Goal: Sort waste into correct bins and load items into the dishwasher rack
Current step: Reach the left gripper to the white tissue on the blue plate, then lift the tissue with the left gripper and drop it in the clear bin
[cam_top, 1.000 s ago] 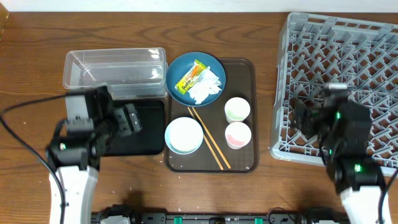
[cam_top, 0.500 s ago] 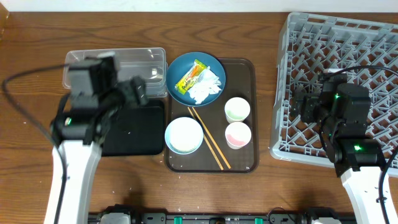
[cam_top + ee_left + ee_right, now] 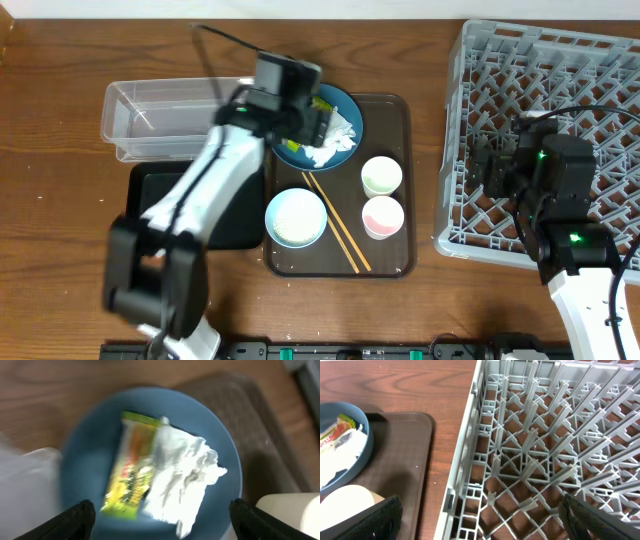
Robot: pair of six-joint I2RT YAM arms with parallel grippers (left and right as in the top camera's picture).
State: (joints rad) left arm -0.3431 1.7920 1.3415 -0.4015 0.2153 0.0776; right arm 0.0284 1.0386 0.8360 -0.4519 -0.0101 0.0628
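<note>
The dark blue plate (image 3: 346,104) sits at the back of the brown serving tray and holds the yellow-green wrapper (image 3: 132,472) and crumpled white tissue (image 3: 182,477). My left gripper (image 3: 162,522) is open and empty just above the plate, its fingers on either side of the waste; in the overhead view (image 3: 303,122) it hides most of the wrapper. The pale bowl (image 3: 296,217), greenish cup (image 3: 381,176), pinkish cup (image 3: 382,216) and chopsticks (image 3: 335,225) lie on the tray. My right gripper (image 3: 487,520) is open and empty above the left edge of the grey rack (image 3: 545,435). I cannot make out any rice grains.
The clear tub (image 3: 165,115) stands at the back left, with the black tray (image 3: 245,225) in front of it, partly under my left arm. The brown serving tray (image 3: 395,255) lies in the middle. The grey rack (image 3: 560,100) fills the right side.
My left arm has swung from over the black tray, past the clear tub, to above the blue plate. My right arm has hardly moved.
</note>
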